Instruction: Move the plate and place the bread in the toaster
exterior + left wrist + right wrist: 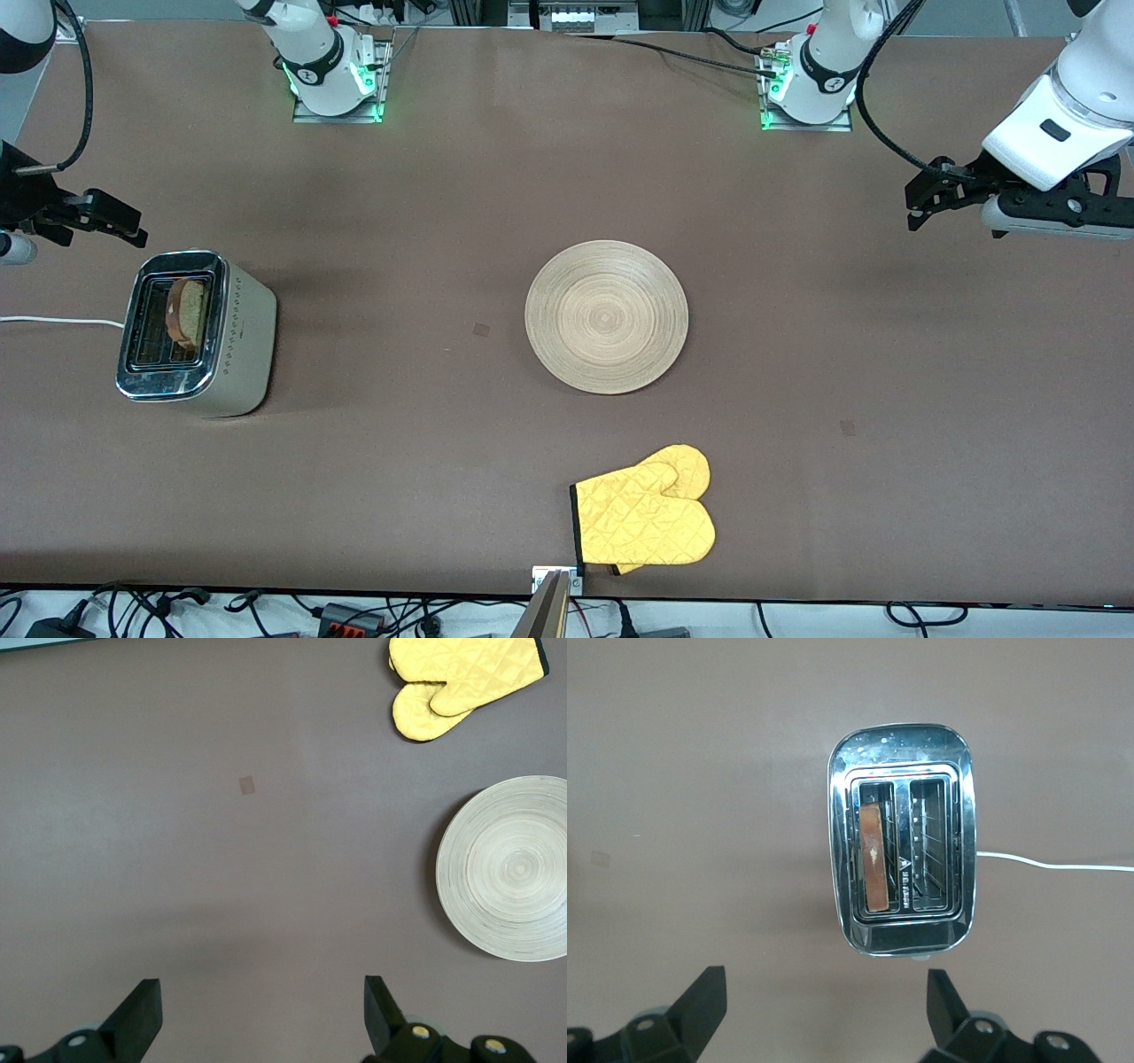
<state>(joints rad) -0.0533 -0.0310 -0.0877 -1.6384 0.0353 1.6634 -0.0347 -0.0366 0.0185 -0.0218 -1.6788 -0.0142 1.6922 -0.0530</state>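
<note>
The round light-wood plate lies bare in the middle of the table. The silver toaster stands toward the right arm's end. The bread stands on edge in one of the toaster's two slots; the other slot holds nothing. My right gripper hangs open in the air beside the toaster, with nothing between its fingers. My left gripper is open and holds nothing, raised over bare table toward the left arm's end, well apart from the plate.
A yellow oven mitt lies nearer to the front camera than the plate, close to the table's edge. The toaster's white cord runs off toward the table's end. Brown table surface stretches between toaster and plate.
</note>
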